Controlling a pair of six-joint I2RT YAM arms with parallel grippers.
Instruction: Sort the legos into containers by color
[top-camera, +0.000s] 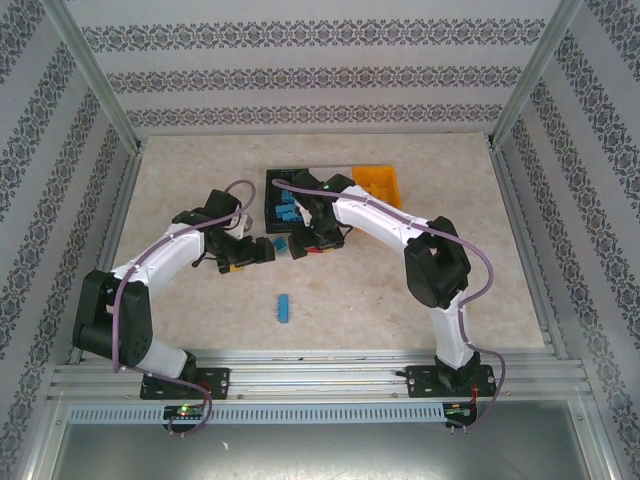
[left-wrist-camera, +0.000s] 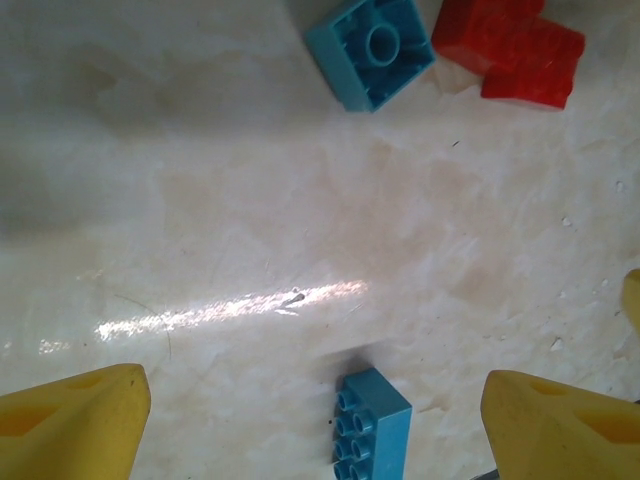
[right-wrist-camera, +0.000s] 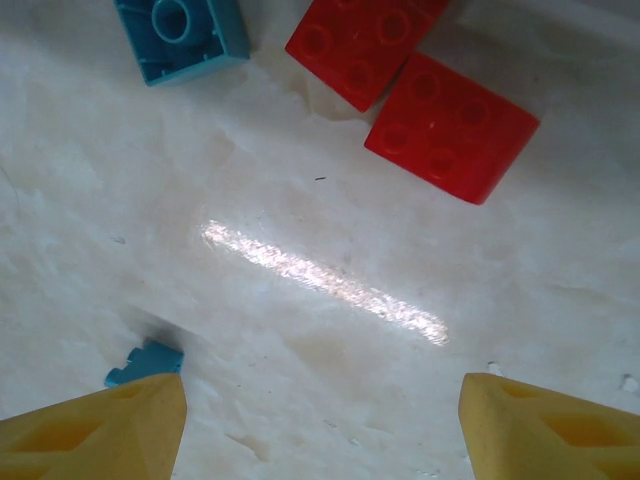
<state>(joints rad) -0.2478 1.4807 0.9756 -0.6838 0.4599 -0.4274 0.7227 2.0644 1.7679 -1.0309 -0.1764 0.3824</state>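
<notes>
These legos are likely handling as light, stiff and slick plastic, so you are best pinching across the flat side walls. The blue brick (top-camera: 284, 307) is lying alone mid-table, its long axis running near to far. The left gripper (left-wrist-camera: 315, 400) and right gripper (right-wrist-camera: 322, 400) are hanging open and empty by the red bricks (right-wrist-camera: 450, 125), just near of the black bin (top-camera: 271, 190).

- Bright, even light falls on the pale marbled tabletop (top-camera: 400, 300); shadows on it are soft.
- A white glare streak (left-wrist-camera: 230, 308) crosses the tabletop in both wrist views.
- The yellow wedge-shaped fingertips (left-wrist-camera: 70, 425) above the tabletop are sharp.
- The red studded plastic bricks (left-wrist-camera: 510, 45) on it look vivid.
</notes>
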